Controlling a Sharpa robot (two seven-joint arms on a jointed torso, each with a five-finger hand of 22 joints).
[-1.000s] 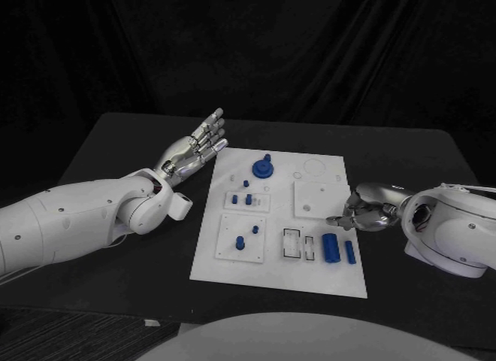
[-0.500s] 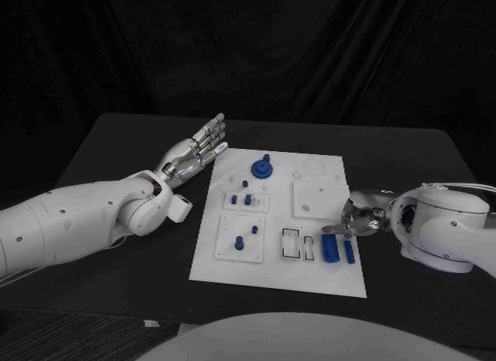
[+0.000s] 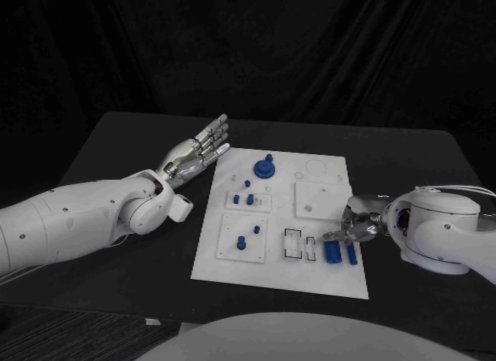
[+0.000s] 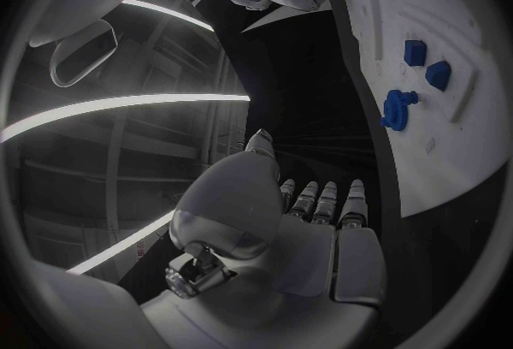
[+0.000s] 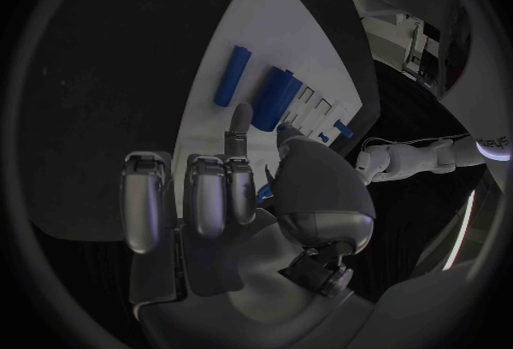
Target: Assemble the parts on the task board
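Observation:
The white task board (image 3: 280,278) lies mid-table. Near its right edge a thick blue cylinder (image 3: 331,249) and a thin blue rod (image 3: 350,253) lie side by side. My right hand (image 3: 356,224) hovers just beyond them at the board's right edge. In the right wrist view its thumb and one finger (image 5: 238,122) point at the thick cylinder (image 5: 278,91), apart from it, with the rod (image 5: 231,75) beside; its other fingers are curled. My left hand (image 3: 199,147) is flat and open, off the board's far left corner, holding nothing. A blue knob (image 3: 264,167) stands at the far end.
Small blue pegs (image 3: 242,199) stand in one raised white block, and others (image 3: 240,242) in the block nearer me. Two empty rectangular slots (image 3: 294,245) lie left of the cylinders. A square white plate (image 3: 319,197) sits at the board's right. Black table (image 3: 129,150) surrounds the board.
My right hand has moved nearer to me and slightly left, closing in on the blue cylinders. The left hand and the parts have not moved.

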